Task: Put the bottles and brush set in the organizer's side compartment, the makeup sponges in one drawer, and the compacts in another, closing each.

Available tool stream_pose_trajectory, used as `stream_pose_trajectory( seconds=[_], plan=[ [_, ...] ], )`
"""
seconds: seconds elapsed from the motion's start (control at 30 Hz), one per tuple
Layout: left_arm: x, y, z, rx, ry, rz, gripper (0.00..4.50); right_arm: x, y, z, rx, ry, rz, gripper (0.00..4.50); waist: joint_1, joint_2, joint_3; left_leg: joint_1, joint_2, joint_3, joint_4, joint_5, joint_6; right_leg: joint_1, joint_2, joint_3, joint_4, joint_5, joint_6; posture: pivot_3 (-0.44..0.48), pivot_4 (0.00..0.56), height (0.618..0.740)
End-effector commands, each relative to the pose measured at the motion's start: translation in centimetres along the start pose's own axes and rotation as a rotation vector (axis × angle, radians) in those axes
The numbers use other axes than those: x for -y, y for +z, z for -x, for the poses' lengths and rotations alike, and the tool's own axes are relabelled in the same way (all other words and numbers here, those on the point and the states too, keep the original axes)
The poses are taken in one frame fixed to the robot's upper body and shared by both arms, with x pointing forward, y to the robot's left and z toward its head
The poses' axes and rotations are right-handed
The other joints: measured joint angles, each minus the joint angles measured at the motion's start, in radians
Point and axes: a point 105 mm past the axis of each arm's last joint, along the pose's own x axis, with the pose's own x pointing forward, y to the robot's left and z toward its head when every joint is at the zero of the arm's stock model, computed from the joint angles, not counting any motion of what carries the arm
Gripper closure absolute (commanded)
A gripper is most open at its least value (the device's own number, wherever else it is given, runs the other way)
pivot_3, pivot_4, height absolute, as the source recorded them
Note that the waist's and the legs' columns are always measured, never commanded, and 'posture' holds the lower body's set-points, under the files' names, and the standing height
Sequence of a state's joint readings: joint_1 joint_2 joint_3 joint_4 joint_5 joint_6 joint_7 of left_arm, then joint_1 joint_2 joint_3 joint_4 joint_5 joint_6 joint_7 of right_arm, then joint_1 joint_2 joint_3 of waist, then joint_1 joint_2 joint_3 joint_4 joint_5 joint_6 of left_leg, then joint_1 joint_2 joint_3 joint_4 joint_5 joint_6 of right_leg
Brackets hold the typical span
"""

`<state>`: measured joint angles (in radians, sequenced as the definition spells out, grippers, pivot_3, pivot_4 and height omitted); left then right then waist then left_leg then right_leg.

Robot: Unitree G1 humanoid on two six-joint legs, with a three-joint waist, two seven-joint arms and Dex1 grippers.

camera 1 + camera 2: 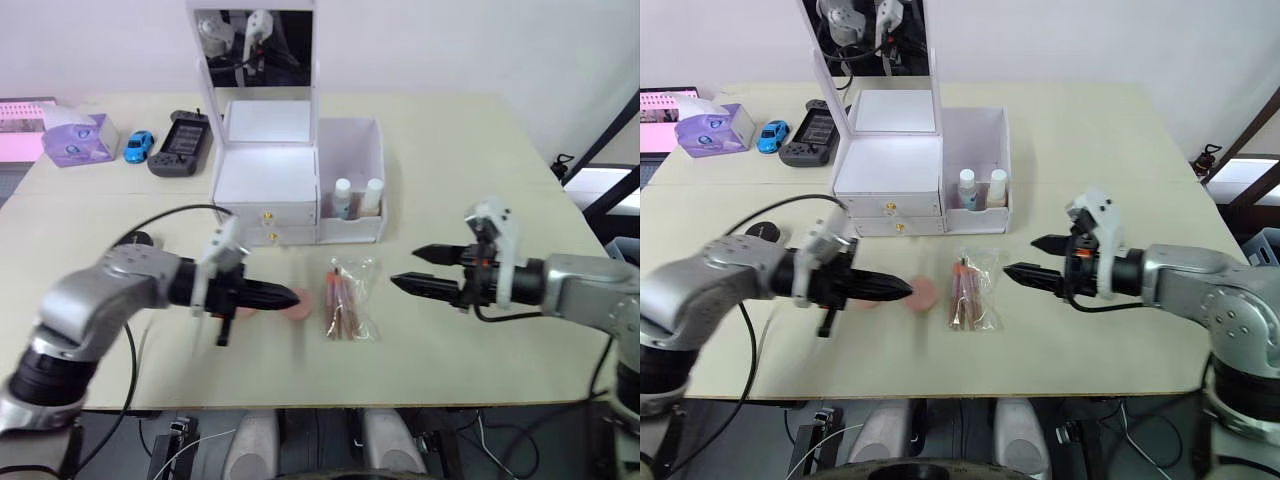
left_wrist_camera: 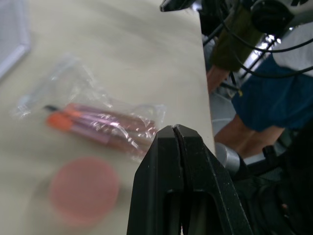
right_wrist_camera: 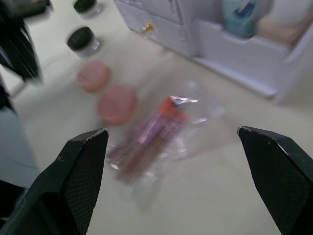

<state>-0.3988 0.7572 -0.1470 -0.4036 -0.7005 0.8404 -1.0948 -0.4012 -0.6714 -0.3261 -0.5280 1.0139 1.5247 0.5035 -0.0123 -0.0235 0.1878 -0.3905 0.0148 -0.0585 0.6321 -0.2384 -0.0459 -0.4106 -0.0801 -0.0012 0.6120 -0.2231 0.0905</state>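
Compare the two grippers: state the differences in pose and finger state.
The left gripper has its fingers shut, empty; the right gripper is open, fingers spread wide. The left gripper's tips sit over a pink sponge; the right gripper hovers over bare table beside the brush set. Both point inward toward the brush set, and neither holds anything.

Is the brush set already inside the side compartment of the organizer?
No. The brush set lies on the table in front of the organizer, between the two grippers.
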Motion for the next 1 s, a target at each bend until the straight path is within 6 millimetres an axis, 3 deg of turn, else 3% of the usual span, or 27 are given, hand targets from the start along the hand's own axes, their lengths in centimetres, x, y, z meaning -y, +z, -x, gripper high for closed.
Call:
stream_pose_trajectory(
  seconds=[0.03, 0.4, 0.77, 1.0],
  plan=[
    [-0.8, 0.0, -1.2, -0.029, 0.064, -0.082, 4.47, -0.2, -0.9, -0.6, -0.028, 0.025, -0.099, 0.0, 0.001, 0.0, 0.0, 0.0, 0.0, 0.0, -0.001, 0.0, 0.0, 0.0, 0.0, 0.0, 0.0, 0.0, 0.0, 0.0, 0.15, 0.74],
    [-1.8, -1.4, -5.1, -0.138, 0.075, -0.164, 4.47, 1.5, -2.8, -3.6, -0.096, 0.023, -0.393, 0.0, -0.001, 0.0, 0.0, -0.001, -0.001, -0.001, -0.001, 0.0, 0.0, 0.0, 0.001, 0.0, -0.001, -0.001, 0.0, 0.0, 0.15, 0.74],
    [-3.5, -3.2, -5.1, -0.23, 0.159, -0.145, 4.47, 0.9, -3.9, -6.2, -0.134, 0.07, -0.568, 0.0, -0.003, 0.001, 0.0, -0.001, 0.0, -0.001, -0.001, 0.0, 0.001, 0.0, 0.001, 0.0, -0.001, -0.001, 0.001, 0.0, 0.15, 0.74],
    [-3.5, -4.0, -5.6, -0.292, 0.158, -0.185, 4.47, 0.2, -4.9, -7.6, -0.167, 0.093, -0.649, 0.0, -0.005, 0.001, 0.0, 0.0, 0.0, -0.002, -0.002, 0.0, 0.001, 0.0, 0.002, 0.0, 0.0, -0.003, 0.005, 0.0, 0.15, 0.74]
  ],
)
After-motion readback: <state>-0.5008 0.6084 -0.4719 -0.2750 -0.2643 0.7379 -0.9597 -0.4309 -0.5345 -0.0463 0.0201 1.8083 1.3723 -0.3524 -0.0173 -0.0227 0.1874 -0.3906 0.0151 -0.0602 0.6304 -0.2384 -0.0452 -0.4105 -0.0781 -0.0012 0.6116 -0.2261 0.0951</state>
